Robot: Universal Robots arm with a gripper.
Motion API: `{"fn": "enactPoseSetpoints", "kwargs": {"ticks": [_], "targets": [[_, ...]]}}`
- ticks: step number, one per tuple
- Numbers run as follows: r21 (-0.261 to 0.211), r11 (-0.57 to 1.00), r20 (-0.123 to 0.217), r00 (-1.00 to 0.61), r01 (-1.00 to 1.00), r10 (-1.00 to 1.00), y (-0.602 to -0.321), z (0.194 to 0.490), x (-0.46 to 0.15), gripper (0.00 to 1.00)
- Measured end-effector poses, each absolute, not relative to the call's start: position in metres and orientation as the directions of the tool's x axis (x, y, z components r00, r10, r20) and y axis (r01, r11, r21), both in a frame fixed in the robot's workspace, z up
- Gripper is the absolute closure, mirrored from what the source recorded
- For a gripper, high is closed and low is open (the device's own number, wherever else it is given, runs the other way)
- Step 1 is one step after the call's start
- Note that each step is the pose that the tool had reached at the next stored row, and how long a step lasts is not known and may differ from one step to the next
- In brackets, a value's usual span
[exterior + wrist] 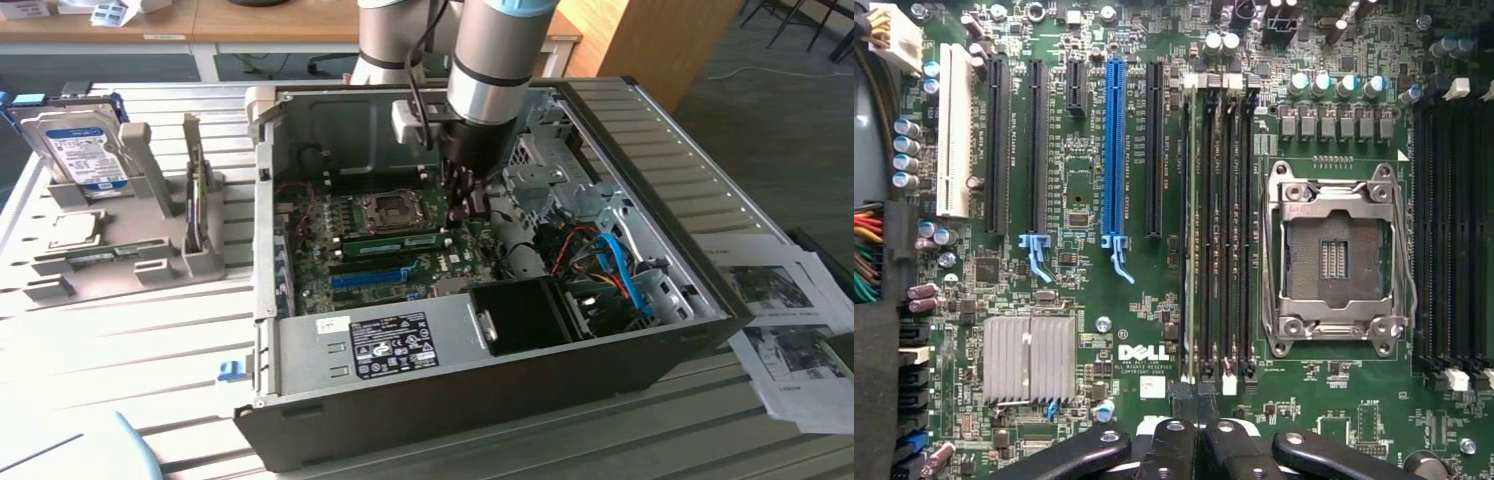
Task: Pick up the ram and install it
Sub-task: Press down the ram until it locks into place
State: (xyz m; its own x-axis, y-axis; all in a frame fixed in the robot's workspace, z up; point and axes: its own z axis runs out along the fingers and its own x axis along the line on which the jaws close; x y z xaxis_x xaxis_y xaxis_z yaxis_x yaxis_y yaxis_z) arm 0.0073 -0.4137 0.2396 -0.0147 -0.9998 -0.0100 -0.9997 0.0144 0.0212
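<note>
Ram (395, 243) lies seated in a slot beside the CPU socket (1341, 258), inside the open computer case (694, 200). Claw (1196, 405), clenched shut, presses at its end, likely seating it.

top: open case (694, 200) | right: drive cage (561, 170), cables (607, 265) crowd gripper (461, 200)

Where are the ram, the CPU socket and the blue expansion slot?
ram (396, 243): exterior view, middle of the green stick lying in its motherboard slot.
CPU socket (1338, 258): wrist view, centre of the open socket.
blue expansion slot (1115, 140): wrist view, mid-length of the slot.
</note>
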Motion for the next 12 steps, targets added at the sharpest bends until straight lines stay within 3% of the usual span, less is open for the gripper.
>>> {"fn": "enactPoseSetpoints", "kwargs": {"ticks": [12], "targets": [[0.021,0.014,-0.010,-0.015,-1.000,-1.000,-0.4137,0.2344,0.0073,0.91]]}}
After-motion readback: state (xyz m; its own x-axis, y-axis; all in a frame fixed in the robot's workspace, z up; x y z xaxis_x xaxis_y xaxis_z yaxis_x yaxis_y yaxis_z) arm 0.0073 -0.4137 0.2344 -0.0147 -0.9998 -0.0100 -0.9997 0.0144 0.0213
